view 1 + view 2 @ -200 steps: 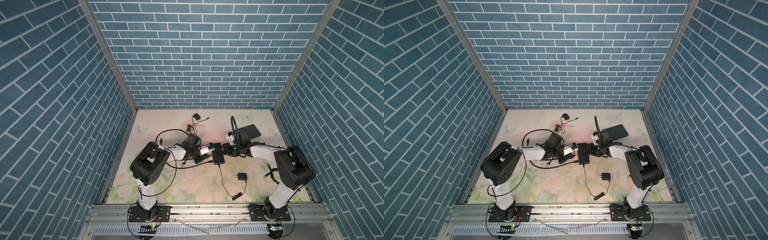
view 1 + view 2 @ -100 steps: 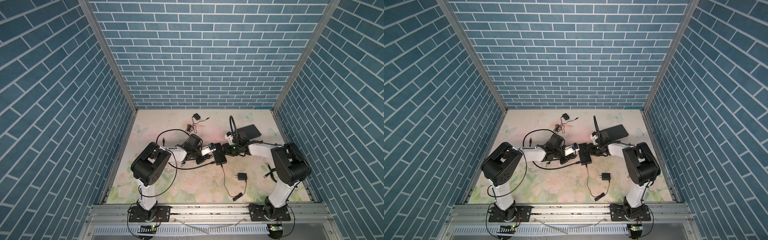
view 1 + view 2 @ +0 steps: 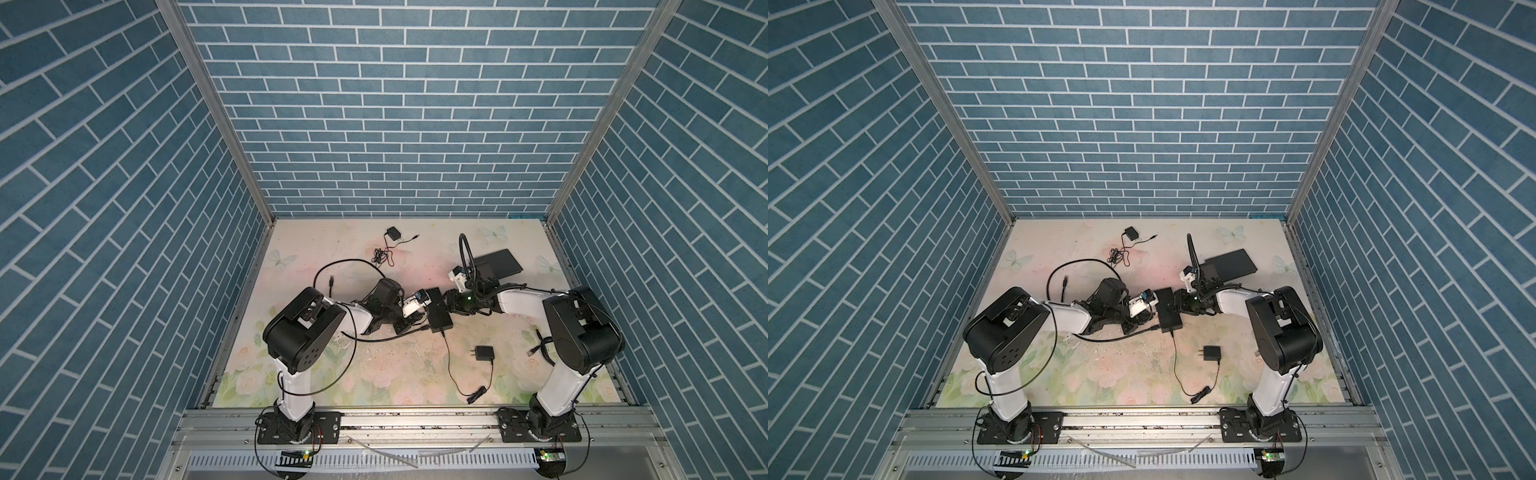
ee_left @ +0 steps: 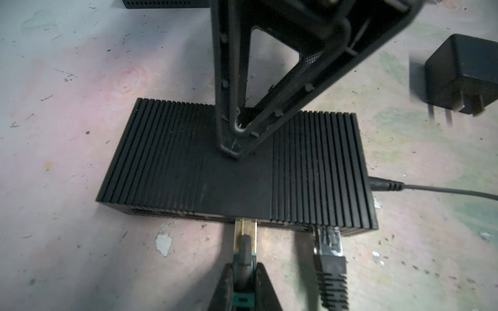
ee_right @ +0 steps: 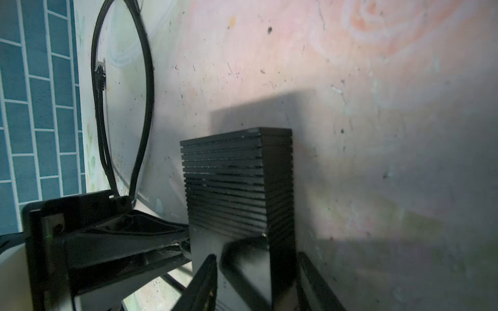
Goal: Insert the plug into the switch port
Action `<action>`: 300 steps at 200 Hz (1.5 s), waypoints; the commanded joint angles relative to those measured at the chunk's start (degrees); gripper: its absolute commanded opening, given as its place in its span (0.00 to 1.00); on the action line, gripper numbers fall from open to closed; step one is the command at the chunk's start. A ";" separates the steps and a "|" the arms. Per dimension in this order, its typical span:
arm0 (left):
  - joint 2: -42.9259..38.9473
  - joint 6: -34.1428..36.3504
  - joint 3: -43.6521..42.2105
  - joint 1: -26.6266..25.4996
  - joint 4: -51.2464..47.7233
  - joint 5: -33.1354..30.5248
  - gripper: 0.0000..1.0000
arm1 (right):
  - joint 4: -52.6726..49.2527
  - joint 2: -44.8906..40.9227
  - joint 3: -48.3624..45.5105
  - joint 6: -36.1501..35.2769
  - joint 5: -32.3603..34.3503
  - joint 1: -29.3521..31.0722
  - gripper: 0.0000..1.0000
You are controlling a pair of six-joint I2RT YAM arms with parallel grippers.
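left gripper (image 4: 244, 272): fingers clamped on plug (image 4: 244, 242)
plug: gold tip meets a middle port on front of switch (image 4: 167, 167)
right gripper (image 5: 256, 255): fingers apart, one tip on switch top; grip cannot be told
second plug (image 4: 330, 250): at switch front, nearer its lead (image 4: 385, 186) end
adapter (image 4: 463, 78): beyond that end

1. Switch (image 4: 188, 167): matt black casing, finely ribbed, with a smooth centre band.
2. Plug (image 4: 244, 231): smooth translucent plastic.
3. Table (image 4: 67, 134): matt printed surface, scratched and chipped.
4. Power adapter (image 4: 463, 72): smooth matt black plastic.
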 commanded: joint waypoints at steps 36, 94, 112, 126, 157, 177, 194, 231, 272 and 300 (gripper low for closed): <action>-0.25 0.92 2.28 -1.34 1.08 1.37 0.05 | -2.76 0.52 -1.11 -2.10 -6.06 3.60 0.47; 1.21 -1.02 6.07 -1.42 1.30 1.39 0.05 | 1.66 0.38 -3.64 1.92 -8.31 7.55 0.42; 1.81 -1.43 7.47 -1.42 1.30 2.05 0.05 | 5.40 0.33 -5.24 4.61 -9.49 8.79 0.41; 2.47 -1.98 8.60 -1.42 1.86 2.79 0.04 | 8.15 0.46 -6.17 6.91 -10.60 9.84 0.39; 3.89 -3.72 9.48 -1.47 3.17 3.02 0.04 | 9.93 0.51 -7.22 9.81 -11.37 11.92 0.38; 3.40 -4.03 7.86 -1.42 4.54 2.69 0.04 | 10.04 -0.51 -8.64 10.81 -10.87 11.71 0.41; 2.37 -3.53 5.94 -1.42 4.66 2.50 0.04 | 9.99 -1.63 -9.62 11.32 -9.80 9.98 0.47; -0.20 -2.26 2.24 -1.42 3.93 1.95 0.04 | 6.40 -3.35 -8.98 9.12 -8.24 6.10 0.51; -1.64 -0.59 0.61 -1.33 1.73 3.27 0.05 | 1.91 -1.90 -7.43 4.12 -6.50 5.43 0.51; -0.57 -2.05 1.07 -1.33 3.55 2.89 0.04 | -0.61 0.08 -6.58 1.86 -7.10 7.30 0.46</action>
